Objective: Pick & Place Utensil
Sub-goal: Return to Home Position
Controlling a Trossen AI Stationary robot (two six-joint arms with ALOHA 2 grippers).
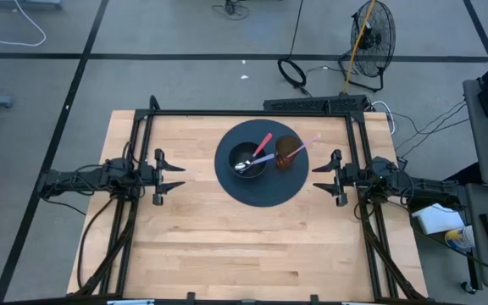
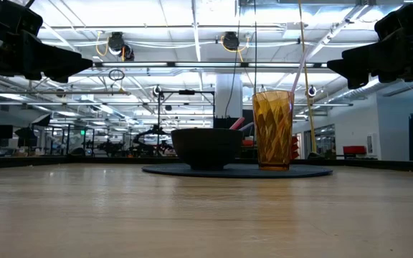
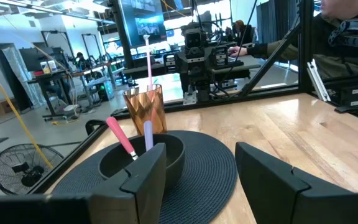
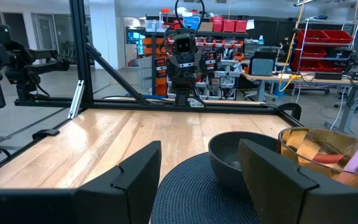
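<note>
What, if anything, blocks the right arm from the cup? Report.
Nothing. The right claw hangs open beside the mat, facing the cup on the mat's near side; the bowl sits beyond it.

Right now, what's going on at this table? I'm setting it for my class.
Nothing is being handled. The left gripper and the right gripper sit open and empty at opposite sides of the table, clear of the round mat. On the mat stand a dark bowl with a pink-handled spoon in it and, beside it, an amber cup holding a straw.
</note>
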